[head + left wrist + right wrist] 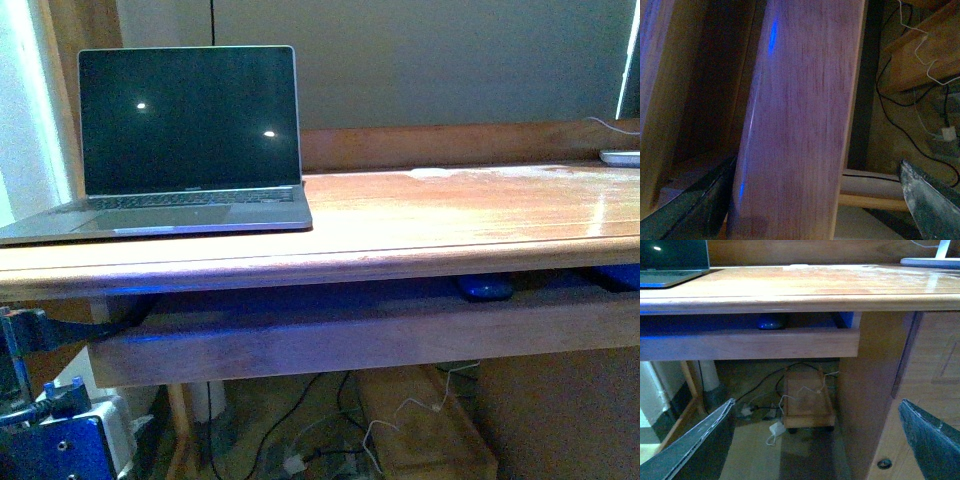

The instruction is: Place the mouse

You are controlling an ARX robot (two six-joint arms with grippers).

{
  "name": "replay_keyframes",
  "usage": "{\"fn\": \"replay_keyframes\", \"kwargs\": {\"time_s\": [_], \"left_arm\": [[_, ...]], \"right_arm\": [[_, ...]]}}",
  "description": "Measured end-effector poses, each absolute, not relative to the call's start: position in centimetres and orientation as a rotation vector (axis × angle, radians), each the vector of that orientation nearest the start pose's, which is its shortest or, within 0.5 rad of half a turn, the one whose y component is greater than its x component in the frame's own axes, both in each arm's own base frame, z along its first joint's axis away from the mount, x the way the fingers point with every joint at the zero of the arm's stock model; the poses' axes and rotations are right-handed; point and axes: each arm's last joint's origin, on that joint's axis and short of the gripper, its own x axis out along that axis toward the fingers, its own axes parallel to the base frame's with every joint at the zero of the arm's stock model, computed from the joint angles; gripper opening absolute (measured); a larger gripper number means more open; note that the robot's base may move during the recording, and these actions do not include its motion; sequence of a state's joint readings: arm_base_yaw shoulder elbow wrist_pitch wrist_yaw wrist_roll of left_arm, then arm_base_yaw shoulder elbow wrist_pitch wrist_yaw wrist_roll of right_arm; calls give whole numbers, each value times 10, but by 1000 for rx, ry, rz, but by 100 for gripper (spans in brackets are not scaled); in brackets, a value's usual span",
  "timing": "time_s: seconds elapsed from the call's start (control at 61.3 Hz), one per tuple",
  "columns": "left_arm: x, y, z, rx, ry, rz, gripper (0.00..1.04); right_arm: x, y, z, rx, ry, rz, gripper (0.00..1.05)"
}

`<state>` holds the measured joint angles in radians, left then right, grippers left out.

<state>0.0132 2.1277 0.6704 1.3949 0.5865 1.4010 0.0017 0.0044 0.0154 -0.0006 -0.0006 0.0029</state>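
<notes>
Mouse [486, 288] sat untouched in the under-desk tray [350, 335] at the laptop's [190, 120] 4 o'clock, so basically nothing done yet, left gripper [816, 165] and right gripper [816, 402] both gaping wide, holding nothing.

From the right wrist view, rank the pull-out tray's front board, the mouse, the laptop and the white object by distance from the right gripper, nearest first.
From the right gripper:
1. Tray front board, under the desk edge.
2. Mouse, just behind that board, on the tray.
3. Laptop, desk top left.
4. White object, back right.
</notes>
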Motion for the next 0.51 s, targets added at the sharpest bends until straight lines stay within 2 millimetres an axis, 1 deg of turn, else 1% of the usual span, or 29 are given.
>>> {"fn": "replay_keyframes", "kwargs": {"time_s": [0.147, 0.228, 0.277, 0.375, 0.506], "left_arm": [[347, -12, 83, 1340, -376, -531, 97], [360, -11, 77, 1344, -430, -572, 97], [363, -11, 74, 1354, -432, -579, 97], [363, -10, 73, 1350, -371, -618, 97], [356, -9, 79, 1283, -195, -728, 97]], "right_arm": [[97, 0, 168, 3, -10, 2, 97], [97, 0, 168, 3, -10, 2, 97], [97, 0, 168, 3, -10, 2, 97], [97, 0, 168, 3, -10, 2, 97], [97, 0, 168, 3, -10, 2, 97]]}}
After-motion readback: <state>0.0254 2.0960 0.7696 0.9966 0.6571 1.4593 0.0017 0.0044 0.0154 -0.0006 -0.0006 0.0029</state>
